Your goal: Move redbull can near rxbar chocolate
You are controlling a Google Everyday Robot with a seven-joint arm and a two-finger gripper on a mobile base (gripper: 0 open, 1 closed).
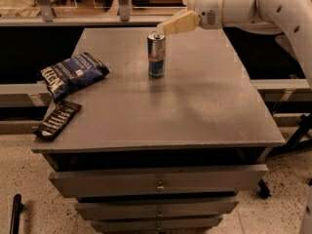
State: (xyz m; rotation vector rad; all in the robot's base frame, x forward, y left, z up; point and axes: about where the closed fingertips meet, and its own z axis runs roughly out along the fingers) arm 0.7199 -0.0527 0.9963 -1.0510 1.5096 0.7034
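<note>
The redbull can [156, 55] stands upright on the grey table [195, 106], towards the back and a little left of centre. The rxbar chocolate [57, 120], a flat black wrapper with white lettering, lies at the table's front left corner, far from the can. My gripper [165, 28] reaches in from the upper right on a white arm. Its cream tip is just above and to the right of the can's top, and it holds nothing that I can see.
A puffy dark blue chip bag [73, 74] lies on the left edge of the table between the can and the bar. The table has drawers [158, 179] below its front. A shelf runs behind the table, and a dark frame stands at the right.
</note>
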